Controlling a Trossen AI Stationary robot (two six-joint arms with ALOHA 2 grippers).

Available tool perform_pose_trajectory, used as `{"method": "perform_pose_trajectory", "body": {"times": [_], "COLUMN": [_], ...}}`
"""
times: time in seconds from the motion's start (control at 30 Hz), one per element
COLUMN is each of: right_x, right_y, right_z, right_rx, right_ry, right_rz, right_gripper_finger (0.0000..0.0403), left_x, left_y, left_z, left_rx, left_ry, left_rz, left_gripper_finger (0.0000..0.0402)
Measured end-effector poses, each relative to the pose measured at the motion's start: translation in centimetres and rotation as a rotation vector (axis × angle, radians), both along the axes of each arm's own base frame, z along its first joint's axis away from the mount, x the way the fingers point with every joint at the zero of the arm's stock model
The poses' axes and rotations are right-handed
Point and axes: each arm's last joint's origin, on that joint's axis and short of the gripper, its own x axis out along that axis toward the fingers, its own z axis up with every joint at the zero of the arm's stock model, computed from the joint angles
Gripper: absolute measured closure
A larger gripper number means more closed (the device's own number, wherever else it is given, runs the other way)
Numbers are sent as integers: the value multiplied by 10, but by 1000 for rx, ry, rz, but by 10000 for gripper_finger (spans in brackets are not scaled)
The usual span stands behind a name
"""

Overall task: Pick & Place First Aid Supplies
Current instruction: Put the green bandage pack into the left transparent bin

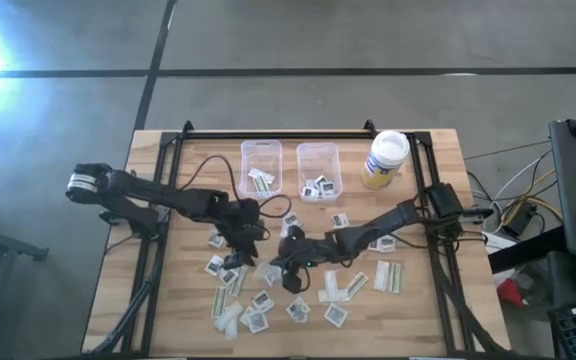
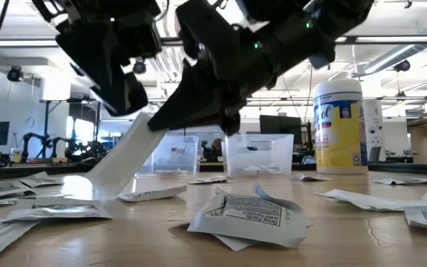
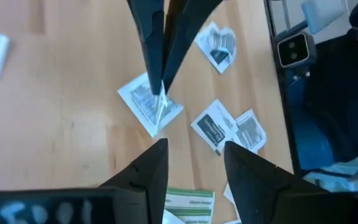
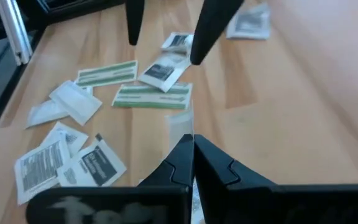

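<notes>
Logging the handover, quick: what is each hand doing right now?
Left hand: open, holding nothing.
Right hand: shut on a long pale strip packet.

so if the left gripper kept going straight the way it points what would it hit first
Probably the other arm's shut right gripper, which holds a strip just ahead of the open left gripper. Below that lies a square white packet on the table, though depth is unclear.

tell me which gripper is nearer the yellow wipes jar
Right. The right gripper sits mid-table, down and left of the jar; the left gripper lies farther left, beyond it.
</notes>
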Motion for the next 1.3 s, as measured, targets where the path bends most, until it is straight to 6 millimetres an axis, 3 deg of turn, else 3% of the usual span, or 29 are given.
{"method": "perform_pose_trajectory", "body": {"times": [0.27, 0.53, 0.77, 0.9, 1.3], "right_x": [-27, -65, -92, -102, -99], "right_y": [-9, -23, -30, -33, -33], "right_z": [32, 61, 77, 81, 88], "right_rx": [-97, -187, -189, -184, -194], "right_ry": [-63, -151, -228, -279, -342], "right_rz": [-39, -114, -120, -129, -143], "right_gripper_finger": [395, 394, 395, 395, 394], "left_x": [-9, 1, 6, 8, 11], "left_y": [5, 6, 10, 11, 11], "left_z": [19, 33, 32, 31, 37], "left_rx": [158, 211, 328, 351, 323], "left_ry": [-129, -368, -462, -508, -568], "left_rz": [73, 89, 196, 245, 265], "left_gripper_finger": [253, 254, 254, 255, 257]}}
